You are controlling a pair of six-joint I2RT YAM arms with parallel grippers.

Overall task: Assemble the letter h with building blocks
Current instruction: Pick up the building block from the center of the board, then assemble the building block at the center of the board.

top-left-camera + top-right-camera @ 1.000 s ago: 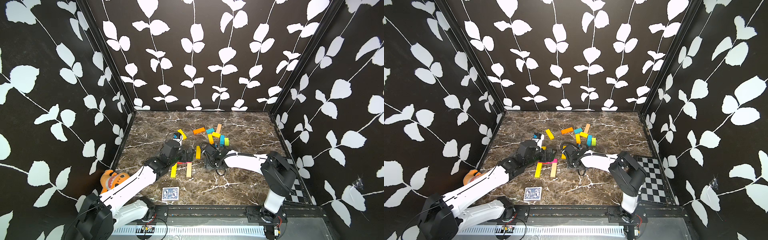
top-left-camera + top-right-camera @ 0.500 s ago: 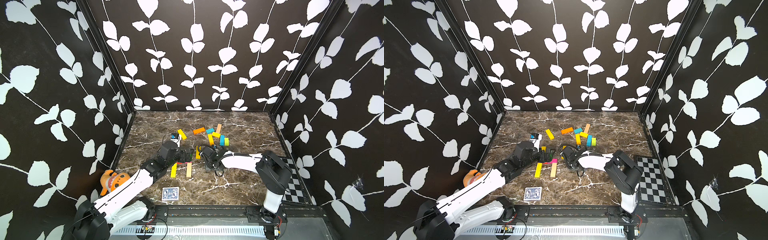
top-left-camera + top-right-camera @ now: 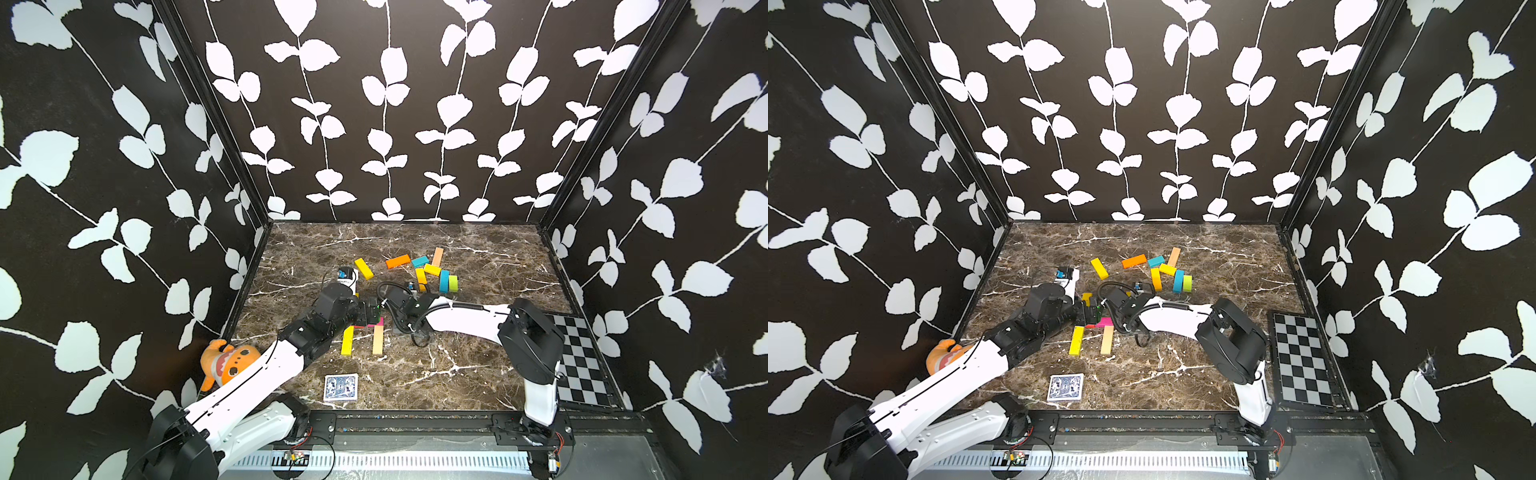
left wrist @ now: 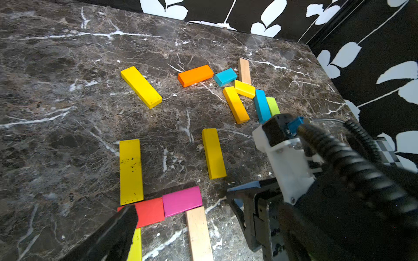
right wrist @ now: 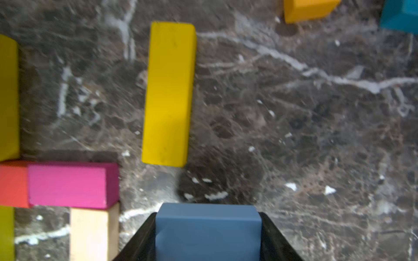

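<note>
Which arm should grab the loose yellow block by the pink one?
Left, probably: the left gripper is open and empty nearby; the right gripper faces the yellow block but is shut on a blue block.

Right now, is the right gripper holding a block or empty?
Holding. In the right wrist view the right gripper has black fingers against both sides of a blue block.

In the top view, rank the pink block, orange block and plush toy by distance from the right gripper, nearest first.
1. Pink block, just beside the right gripper.
2. Orange block, toward the back wall.
3. Plush toy, at the left edge.
</note>
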